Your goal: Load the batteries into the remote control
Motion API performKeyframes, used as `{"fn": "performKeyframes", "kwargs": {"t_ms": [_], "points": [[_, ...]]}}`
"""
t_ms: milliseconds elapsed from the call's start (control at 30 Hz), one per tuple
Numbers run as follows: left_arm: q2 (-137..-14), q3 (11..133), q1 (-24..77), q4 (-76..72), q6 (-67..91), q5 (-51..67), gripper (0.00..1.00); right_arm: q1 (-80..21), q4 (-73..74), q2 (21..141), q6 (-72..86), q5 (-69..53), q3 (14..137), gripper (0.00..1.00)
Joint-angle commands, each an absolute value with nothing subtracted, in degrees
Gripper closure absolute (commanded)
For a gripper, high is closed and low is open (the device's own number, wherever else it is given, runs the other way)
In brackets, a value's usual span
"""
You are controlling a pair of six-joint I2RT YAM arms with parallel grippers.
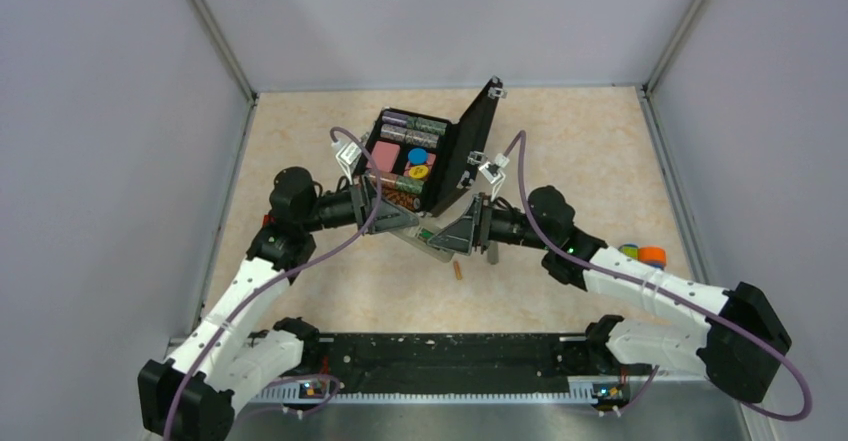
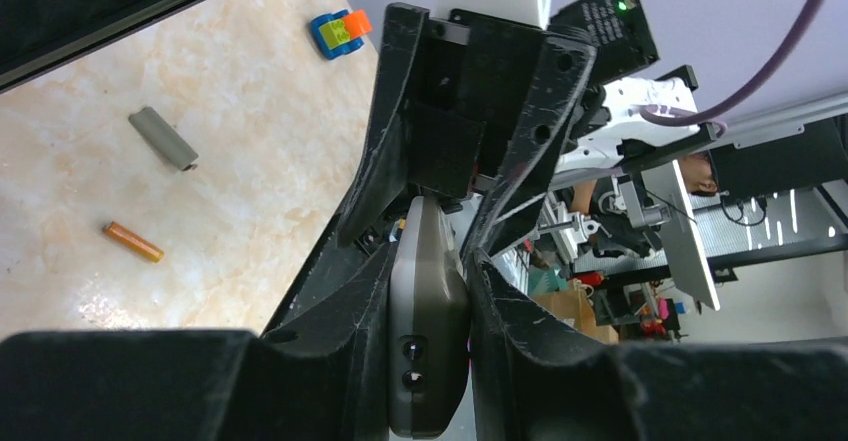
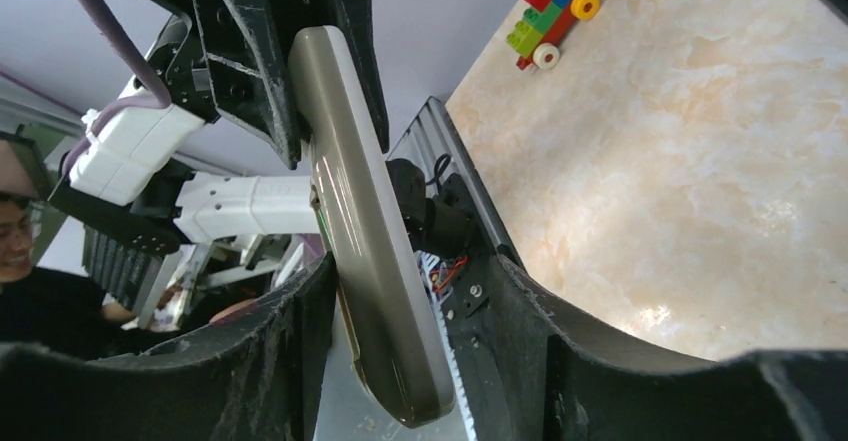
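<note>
I have the left gripper (image 2: 430, 271) pressed together on the slim remote control (image 3: 365, 221), pinching its smooth, rounded grey back edge-on above the middle of the table (image 2: 250, 161), whose top is glossy and marble-patterned. The right gripper (image 3: 412, 261) straddles the other end with its scuffed black fingers spread, and a gap shows on one side. The thin orange-brown battery (image 2: 133, 242) lies loose at the left of the left wrist view. Above it lies a flat grey battery cover (image 2: 163, 138), well apart from it. A studded plastic block toy (image 2: 338, 33) sits near the top edge.
</note>
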State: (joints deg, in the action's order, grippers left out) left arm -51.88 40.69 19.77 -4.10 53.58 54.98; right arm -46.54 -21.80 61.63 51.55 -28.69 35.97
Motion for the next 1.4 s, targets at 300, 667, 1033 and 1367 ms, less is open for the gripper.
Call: {"fn": "performKeyframes", "kwargs": {"t_ms": [300, 667, 1033, 1367], "points": [[-48.0, 41.7, 19.5, -12.5, 55.1, 57.8, 1.00, -45.8, -32.7, 66.5, 50.9, -37.3, 39.9, 0.93], [-40.1, 44.9, 19.5, 1.4, 39.5, 50.2, 0.29, -45.9, -8.1, 66.2, 34.0, -45.1, 54.4, 1.00], [-41.6, 53.4, 19.4, 15.3, 25.4, 45.3, 0.12, -45.9, 17.4, 69.7, 15.4, -48.6, 66.6, 1.00], [-47.7, 54.2, 19.6, 20.1, 19.6, 62.0, 0.21, -45.8, 31.5, 71.3, 4.9, -49.9, 71.1, 1.00]]}}
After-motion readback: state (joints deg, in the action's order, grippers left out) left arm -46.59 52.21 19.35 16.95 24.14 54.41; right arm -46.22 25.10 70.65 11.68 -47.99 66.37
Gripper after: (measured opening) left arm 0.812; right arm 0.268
